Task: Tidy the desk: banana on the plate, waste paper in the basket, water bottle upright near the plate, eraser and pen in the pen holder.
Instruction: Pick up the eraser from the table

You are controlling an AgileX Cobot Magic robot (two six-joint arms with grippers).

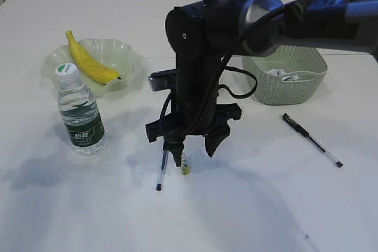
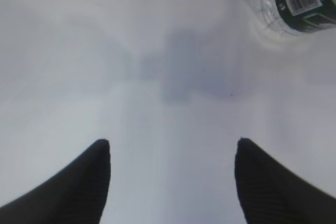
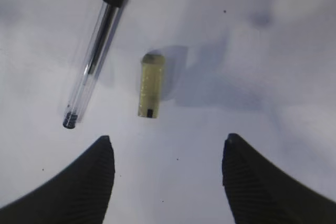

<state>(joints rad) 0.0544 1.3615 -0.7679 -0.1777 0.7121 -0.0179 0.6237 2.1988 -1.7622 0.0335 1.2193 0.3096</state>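
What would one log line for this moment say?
right hand: open above eraser | pen: beside eraser | banana: on plate | bottle: upright

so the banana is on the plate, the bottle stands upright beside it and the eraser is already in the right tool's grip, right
Not quite: the eraser is not gripped. The right wrist view shows it lying loose on the desk beside a pen, ahead of the open right tool. The rest holds: in the exterior view the banana is on the plate and the bottle stands upright beside it.
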